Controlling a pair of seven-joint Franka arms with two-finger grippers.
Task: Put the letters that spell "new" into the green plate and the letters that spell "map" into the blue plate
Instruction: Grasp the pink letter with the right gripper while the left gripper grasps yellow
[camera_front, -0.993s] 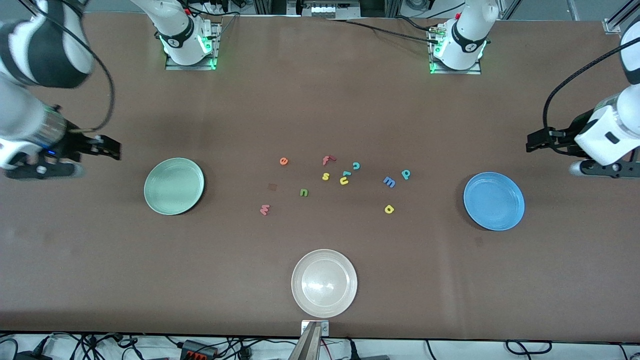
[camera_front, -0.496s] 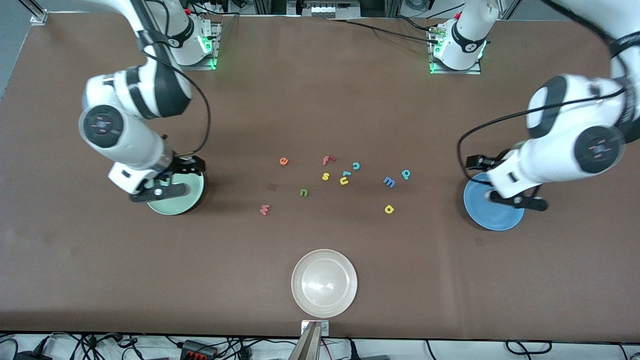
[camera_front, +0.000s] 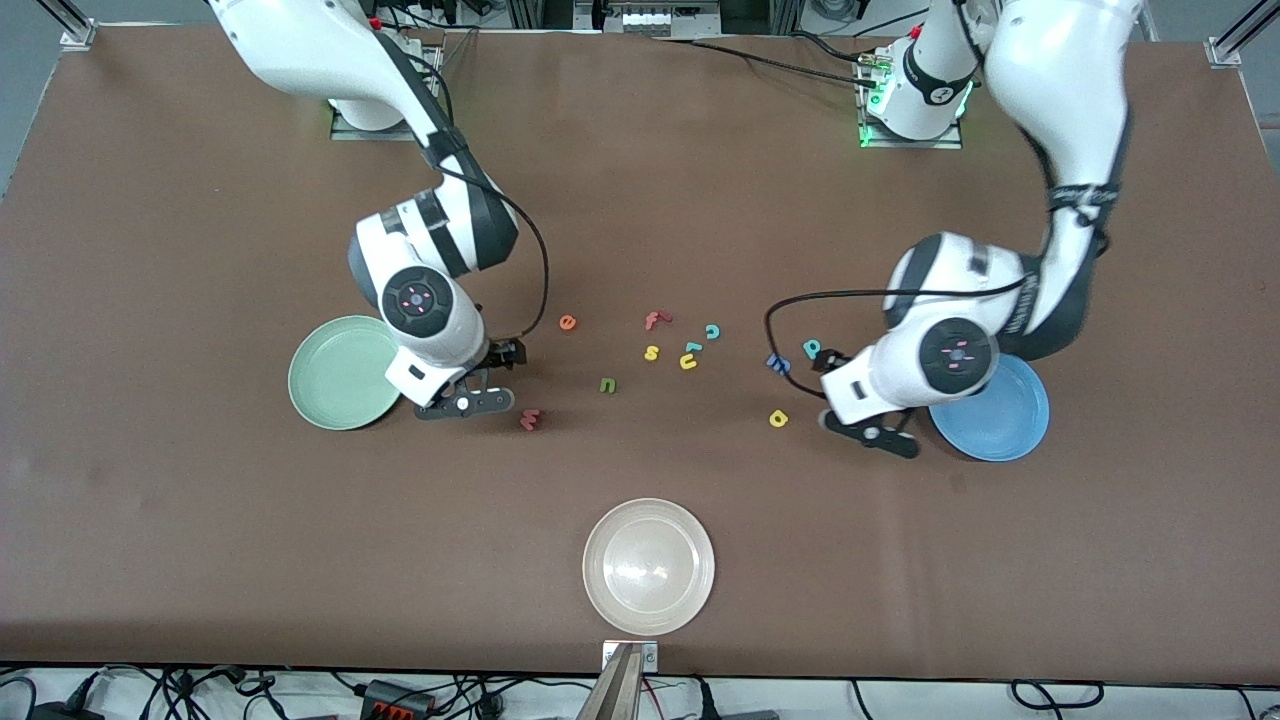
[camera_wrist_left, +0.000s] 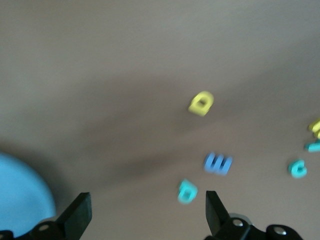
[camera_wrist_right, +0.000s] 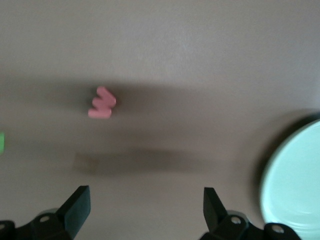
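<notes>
Brown bench (camera_front: 640, 200), spanning the whole front frame.

Green plate (camera_front: 342, 373): left of centre in the front frame, empty; also at the lower right edge of the right wrist frame (camera_wrist_right: 295, 185).

Blue plate (camera_front: 1000, 415): right of centre in the front frame, partly covered by the left arm; empty where visible; lower left corner of the left wrist frame (camera_wrist_left: 22, 192).

Whitish plate (camera_front: 649, 566): lower centre of the front frame, empty.

Letters, all loose on the bench in the middle of the front frame:
- orange e (camera_front: 567, 322), upper left of the cluster.
- green n (camera_front: 608, 385), below centre of the cluster.
- pinkish w (camera_front: 530, 420), lowest at the cluster's left; upper left of centre in the right wrist frame (camera_wrist_right: 102, 103).
- blue m (camera_front: 778, 364), teal p (camera_front: 812, 348), yellow a (camera_front: 778, 419), at the cluster's right, just beside the left arm's hand.
- red f (camera_front: 655, 320), yellow s (camera_front: 652, 352), yellow u (camera_front: 688, 362), teal c (camera_front: 713, 332), centre, together with a small teal piece (camera_front: 693, 347) of unclear shape.

Right gripper (camera_front: 480, 385): between the green plate and the w, over bare bench; fingers (camera_wrist_right: 77, 206) spread wide, holding nothing.

Left gripper (camera_front: 850, 405): between the yellow a and the blue plate, over bare bench; fingers (camera_wrist_left: 80, 212) spread wide, holding nothing.
</notes>
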